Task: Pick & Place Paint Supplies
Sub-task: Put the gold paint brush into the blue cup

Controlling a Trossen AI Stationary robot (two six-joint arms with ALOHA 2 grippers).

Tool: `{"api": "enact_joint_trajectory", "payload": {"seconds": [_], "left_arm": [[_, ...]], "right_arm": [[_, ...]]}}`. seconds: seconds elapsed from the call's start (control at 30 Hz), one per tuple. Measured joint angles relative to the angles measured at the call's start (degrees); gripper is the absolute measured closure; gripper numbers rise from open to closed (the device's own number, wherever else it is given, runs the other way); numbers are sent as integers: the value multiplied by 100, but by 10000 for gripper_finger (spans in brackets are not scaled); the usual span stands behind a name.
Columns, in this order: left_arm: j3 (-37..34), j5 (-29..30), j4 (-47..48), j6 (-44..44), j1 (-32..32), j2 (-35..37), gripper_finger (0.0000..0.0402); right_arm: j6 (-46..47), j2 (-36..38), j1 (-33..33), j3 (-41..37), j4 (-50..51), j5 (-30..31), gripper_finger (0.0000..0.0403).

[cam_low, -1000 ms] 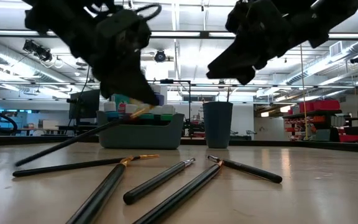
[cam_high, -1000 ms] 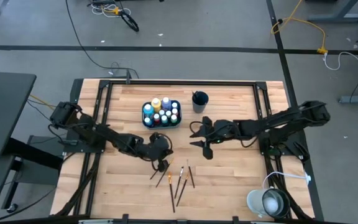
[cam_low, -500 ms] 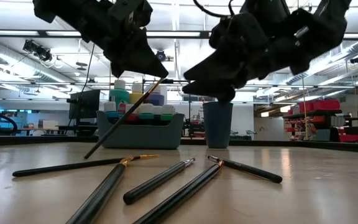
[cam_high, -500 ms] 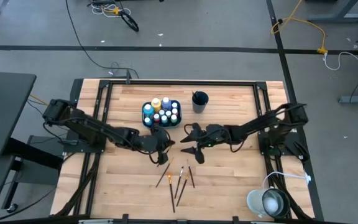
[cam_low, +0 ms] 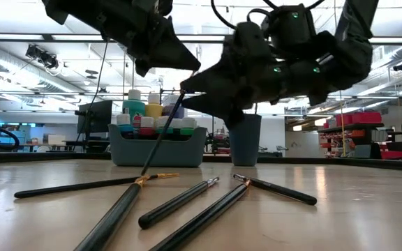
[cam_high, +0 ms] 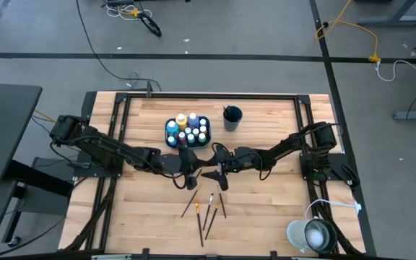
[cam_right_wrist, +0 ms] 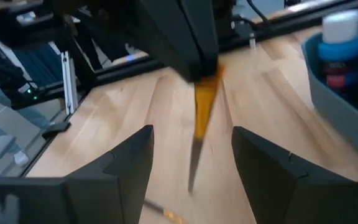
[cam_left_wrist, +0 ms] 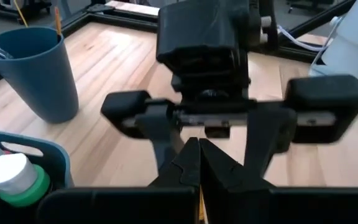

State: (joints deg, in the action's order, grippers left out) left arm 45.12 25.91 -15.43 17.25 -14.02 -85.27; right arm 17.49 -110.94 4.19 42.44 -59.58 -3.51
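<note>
A: Your left end effector (cam_high: 187, 171) is clenched on one paintbrush (cam_low: 160, 134), holding it above the surface (cam_high: 266, 209) near the middle, tilted, its lower tip off the wood.

B: And the right one?

A: Your right end effector (cam_high: 216, 175) is partly open and grasps nothing. It faces the left one head-on, just beside it; in its wrist view the held brush hangs between its two fingers (cam_right_wrist: 122, 163) without touching either.

B: Where are the other supplies?

A: Five loose paintbrushes (cam_high: 206, 209) lie fanned on the surface just toward the front edge from both end effectors. The paint bottles (cam_high: 187, 128) stand packed in the teal tray (cam_high: 170, 140), just behind the left end effector. The blue cup (cam_high: 232, 117) sits beside the tray, apart from it.

B: Room to move?

A: The surface is open to the right of the brushes and along the front edge. The tray's rim sits close behind the left end effector.
</note>
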Motion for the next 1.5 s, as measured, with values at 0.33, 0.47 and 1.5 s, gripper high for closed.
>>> {"api": "enact_joint_trajectory", "payload": {"seconds": [0.33, 0.47, 1.5], "left_arm": [[4, 44, -117, -124, -2, 0, 402], [4, 46, -113, -176, -2, 0, 402], [3, 182, 82, -688, -13, 1052, 335]], "right_arm": [[-297, -24, -11, 389, 194, 3, 216], [-288, -24, -11, 389, 427, 4, 276], [-1412, 2977, -258, 382, 4198, 2071, 389]]}}
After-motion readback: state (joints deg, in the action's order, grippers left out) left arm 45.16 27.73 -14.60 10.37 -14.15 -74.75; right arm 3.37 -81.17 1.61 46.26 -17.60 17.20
